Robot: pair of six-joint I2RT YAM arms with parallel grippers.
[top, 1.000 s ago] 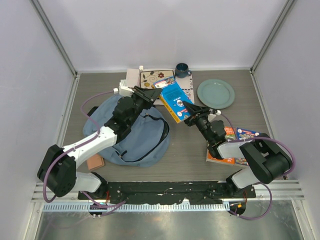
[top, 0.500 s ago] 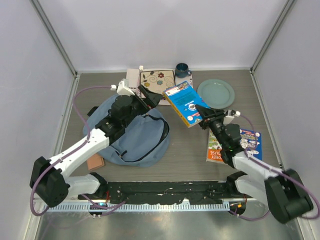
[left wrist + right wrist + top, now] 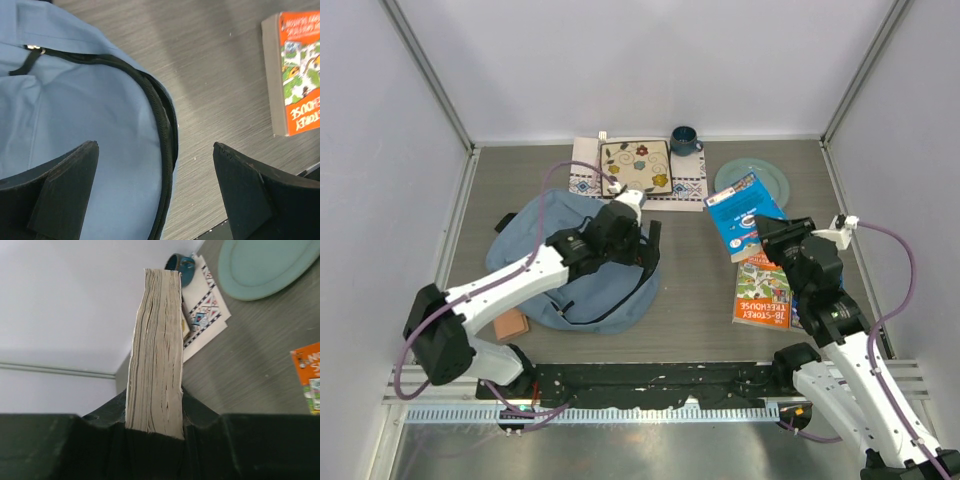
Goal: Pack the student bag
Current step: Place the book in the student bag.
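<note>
The student bag (image 3: 545, 285), light blue with a dark zipper line, lies flat at the left of the table. My left gripper (image 3: 642, 243) hangs open over its right edge. In the left wrist view the zipper (image 3: 162, 125) runs between the spread fingers (image 3: 65, 190), and nothing is held. My right gripper (image 3: 772, 236) is shut on a blue-covered book (image 3: 742, 212), held tilted above the table to the right of the bag. The right wrist view shows the book's page edge (image 3: 155, 340) clamped between the jaws. An orange book (image 3: 763, 293) lies flat near the right arm.
A teal plate (image 3: 775, 178) lies at the back right, partly under the lifted book. A dark blue mug (image 3: 684, 139) and a patterned cloth mat (image 3: 692, 187) with a flowered square board (image 3: 634, 163) sit at the back. A small brown object (image 3: 510, 324) lies by the bag's near-left edge.
My left gripper has opened, moved away from the blue book, and dropped toward the bag's right side. The right gripper has carried the blue book rightward, away from the bag.
</note>
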